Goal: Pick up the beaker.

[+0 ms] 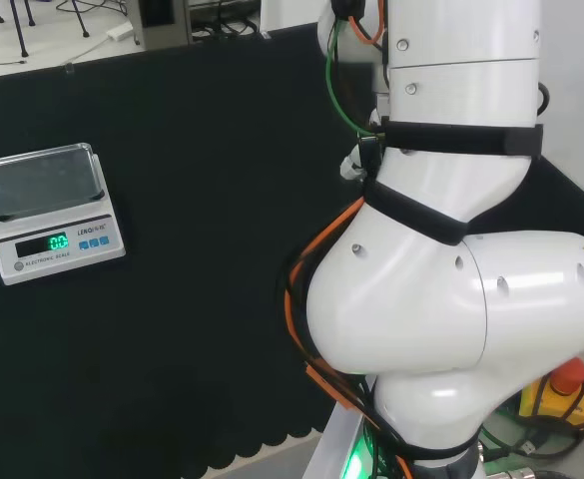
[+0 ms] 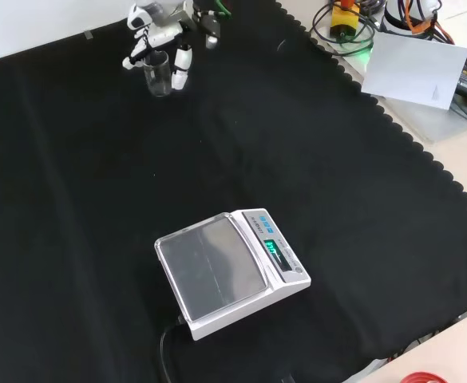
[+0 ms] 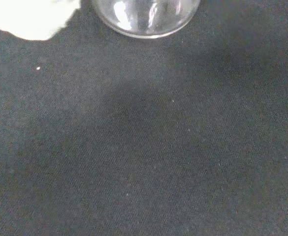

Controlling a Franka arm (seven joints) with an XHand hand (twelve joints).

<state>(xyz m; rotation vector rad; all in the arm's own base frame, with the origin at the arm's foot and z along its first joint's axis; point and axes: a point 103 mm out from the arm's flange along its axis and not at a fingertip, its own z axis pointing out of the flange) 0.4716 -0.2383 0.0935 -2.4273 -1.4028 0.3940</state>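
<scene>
In the front view the hand (image 2: 163, 32) sits at about eleven o'clock, reaching in from the top edge with its fingers (image 2: 181, 68) pointing down toward six o'clock, spread apart on two sides. One white fingertip lies toward nine o'clock of the palm, another toward five o'clock. In the head view the arm's white links (image 1: 451, 269) fill the three o'clock side (orange and green cables run along them). The wrist view shows a blurred white part of the hand (image 3: 30, 19).

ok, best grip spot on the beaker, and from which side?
Probably the side wall, about mid-height. The beaker stands upright on the cloth, so its clear round wall can be wrapped. The robot hand already sits over it from the front view's top, fingers down either side; closing from there seems simplest.
</scene>
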